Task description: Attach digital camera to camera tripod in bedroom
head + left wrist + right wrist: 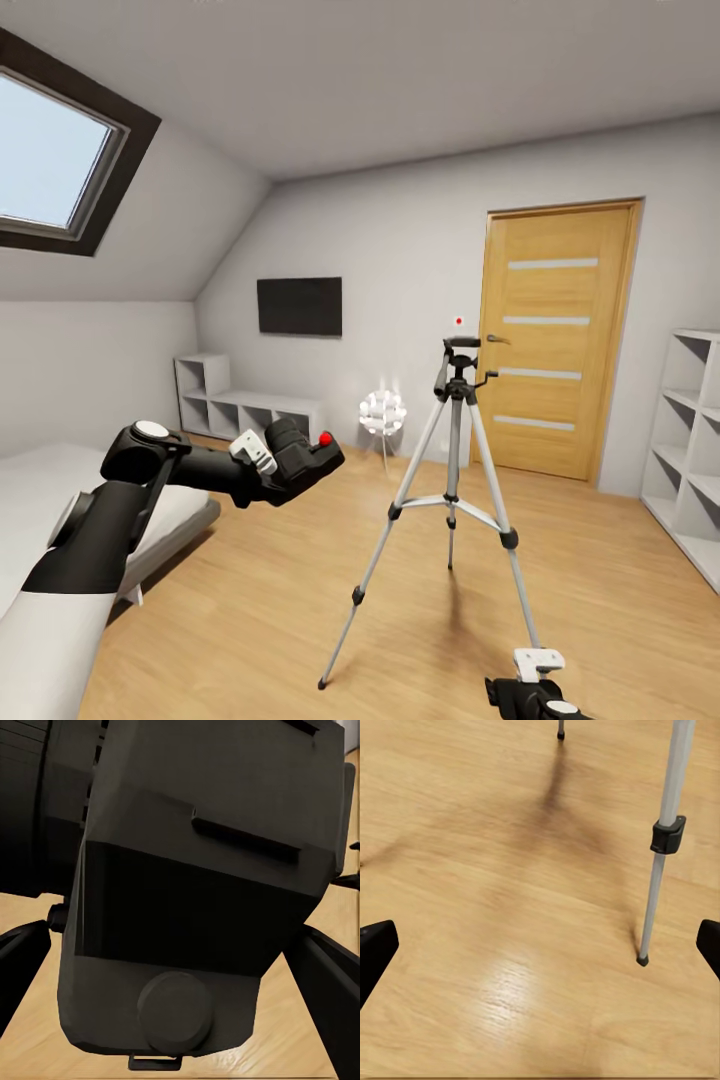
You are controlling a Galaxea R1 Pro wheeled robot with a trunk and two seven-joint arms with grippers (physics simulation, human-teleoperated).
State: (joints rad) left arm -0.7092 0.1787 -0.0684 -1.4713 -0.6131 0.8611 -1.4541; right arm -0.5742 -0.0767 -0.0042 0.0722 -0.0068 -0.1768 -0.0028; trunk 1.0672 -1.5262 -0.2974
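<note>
1. Left gripper (285, 468): raised at 9 o'clock in the head view, clamped on the digital camera (300, 455). The red button (325, 438) on the camera sits at its right end.
2. Left wrist view: the digital camera body (195, 892) is seen close up, with a round knob (175, 1011) near its lower edge. One dark finger (19, 964) lies on each side of the body, over the wood floor (300, 1020).
3. Camera tripod (455, 480): stands upright on the floor (250, 600) just right of centre in the head view, legs spread, black head (460, 350) and pan handle on top. The head carries nothing. The digital camera is well apart from it, at its 9 o'clock and slightly lower than the tripod head.
4. Right gripper (537, 668): low at 5 o'clock in the head view, near the foot of the front-right tripod leg. In the right wrist view the fingertips (375, 949) stand wide apart with bare floor (510, 945) between them; the jaws are spread and hold nothing. One silver tripod leg (664, 840) with a black joint runs down to its foot near the right finger.
5. Bedroom surroundings: wooden door (555, 340) at 2 o'clock behind the tripod; wall screen (299, 306) at 11 o'clock; low white shelves (245, 405) below it; white lamp (383, 412) near centre; tall white shelf unit (690, 450) at 3 o'clock; grey bed (60, 500) at 8 o'clock; skylight (50, 150) at 10 o'clock.
</note>
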